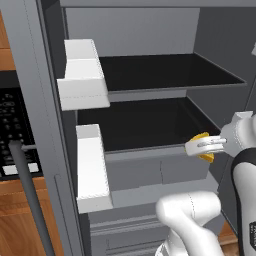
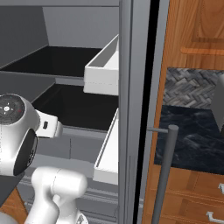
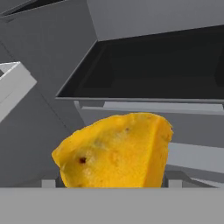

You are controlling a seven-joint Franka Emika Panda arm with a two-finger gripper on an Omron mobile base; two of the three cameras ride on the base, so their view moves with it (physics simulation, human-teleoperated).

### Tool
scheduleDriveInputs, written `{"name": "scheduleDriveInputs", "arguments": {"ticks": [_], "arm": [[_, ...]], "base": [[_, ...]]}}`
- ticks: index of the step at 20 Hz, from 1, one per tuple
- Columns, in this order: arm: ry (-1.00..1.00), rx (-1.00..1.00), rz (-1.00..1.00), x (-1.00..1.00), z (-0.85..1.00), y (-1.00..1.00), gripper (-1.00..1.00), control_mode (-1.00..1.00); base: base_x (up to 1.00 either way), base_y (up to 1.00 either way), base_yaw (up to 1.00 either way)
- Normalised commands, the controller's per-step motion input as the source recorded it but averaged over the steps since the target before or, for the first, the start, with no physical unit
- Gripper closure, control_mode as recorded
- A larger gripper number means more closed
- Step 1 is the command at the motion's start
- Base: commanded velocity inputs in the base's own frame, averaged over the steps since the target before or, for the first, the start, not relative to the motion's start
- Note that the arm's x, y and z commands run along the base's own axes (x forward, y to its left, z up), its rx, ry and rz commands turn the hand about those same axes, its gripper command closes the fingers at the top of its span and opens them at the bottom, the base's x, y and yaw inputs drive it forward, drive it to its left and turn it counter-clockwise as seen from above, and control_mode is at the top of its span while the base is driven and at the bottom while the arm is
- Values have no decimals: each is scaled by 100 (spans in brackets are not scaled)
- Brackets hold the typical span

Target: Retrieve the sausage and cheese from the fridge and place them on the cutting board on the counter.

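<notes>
One item is in hand at this moment: the cheese (image 1: pixel 204 148). From the left, the fridge (image 1: pixel 150 30) stands open, white door bins (image 1: pixel 85 80) on its left side, two black shelves (image 1: pixel 165 70) to their right, both bare as far as can be seen. At the right front corner of the lower shelf, the gripper (image 1: pixel 200 147) has its pale fingers (image 1: pixel 206 142) set wide across the yellow wedge, apparently clamped on it, though the pads are hard to make out. In the hand view the cheese (image 3: pixel 116 151) sits close in front of the camera, just outside the shelf's front edge. So the step looks like carrying the cheese out. Next the arm must draw back clear of the fridge and the base turn toward the counter (image 2: pixel 192 131) on the right, keeping the hold firm.
</notes>
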Motion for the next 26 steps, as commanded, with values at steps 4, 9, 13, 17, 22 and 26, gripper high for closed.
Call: {"name": "scheduleDriveInputs", "arguments": {"ticks": [4, 9, 13, 17, 22, 26], "arm": [[0, 0, 0, 0, 0, 0, 100, 100], [0, 0, 0, 0, 0, 0, 100, 100], [0, 0, 0, 0, 0, 0, 100, 100], [0, 0, 0, 0, 0, 0, 100, 100], [0, 0, 0, 0, 0, 0, 100, 100], [0, 0, 0, 0, 0, 0, 100, 100]], "base": [[-16, 0, 0], [-97, 0, 0], [-100, 0, 0], [-100, 0, 0], [-93, 0, -11], [-8, 0, -54]]}}
